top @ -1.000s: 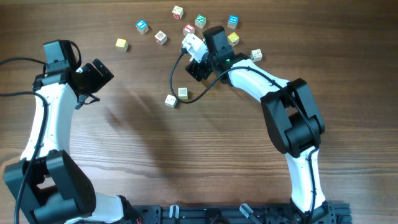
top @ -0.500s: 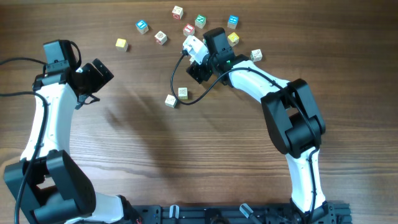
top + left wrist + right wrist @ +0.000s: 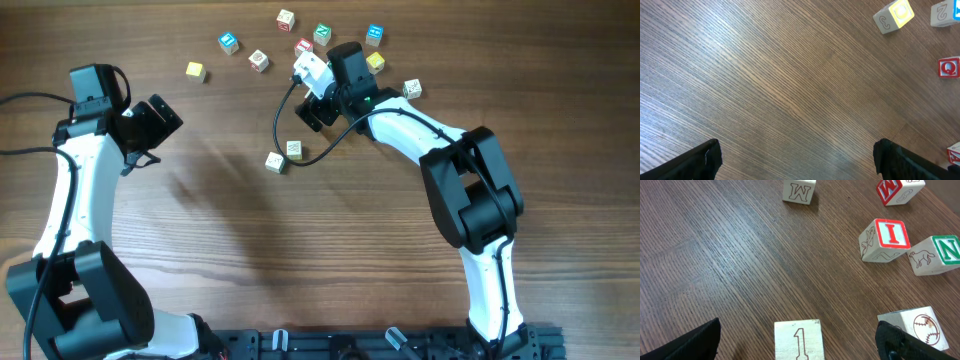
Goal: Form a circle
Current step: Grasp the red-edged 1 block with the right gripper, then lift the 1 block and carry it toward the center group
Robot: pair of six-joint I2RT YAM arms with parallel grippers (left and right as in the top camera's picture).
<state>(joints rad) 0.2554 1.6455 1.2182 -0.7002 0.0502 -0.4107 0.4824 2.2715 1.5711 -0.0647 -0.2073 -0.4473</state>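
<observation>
No circle is in view; small wooden letter cubes lie scattered at the back of the table [image 3: 300,250]. My right gripper [image 3: 316,108] [image 3: 797,336] hangs open among them. A pale cube marked 1 [image 3: 798,340] lies between its jaws, touching neither. A pale cube with a baseball picture [image 3: 912,325] sits against its right finger. Ahead lie a pale M cube [image 3: 799,190], a red I cube [image 3: 885,240] and a green N cube [image 3: 936,255]. Two pale cubes [image 3: 284,155] sit close together nearer the front. My left gripper [image 3: 152,122] [image 3: 797,155] is open over bare wood at the left.
Blue cubes [image 3: 228,42] [image 3: 374,35], yellow cubes [image 3: 195,70] [image 3: 375,62], a red cube [image 3: 304,46] and pale cubes [image 3: 286,18] [image 3: 412,89] dot the back. The right arm's cable [image 3: 285,125] loops beside the two pale cubes. The left wrist view shows a yellow cube [image 3: 893,15] and a red Q cube [image 3: 948,67].
My right gripper's jaws have opened wider and it has shifted slightly toward the back. The left arm and the cubes have not moved.
</observation>
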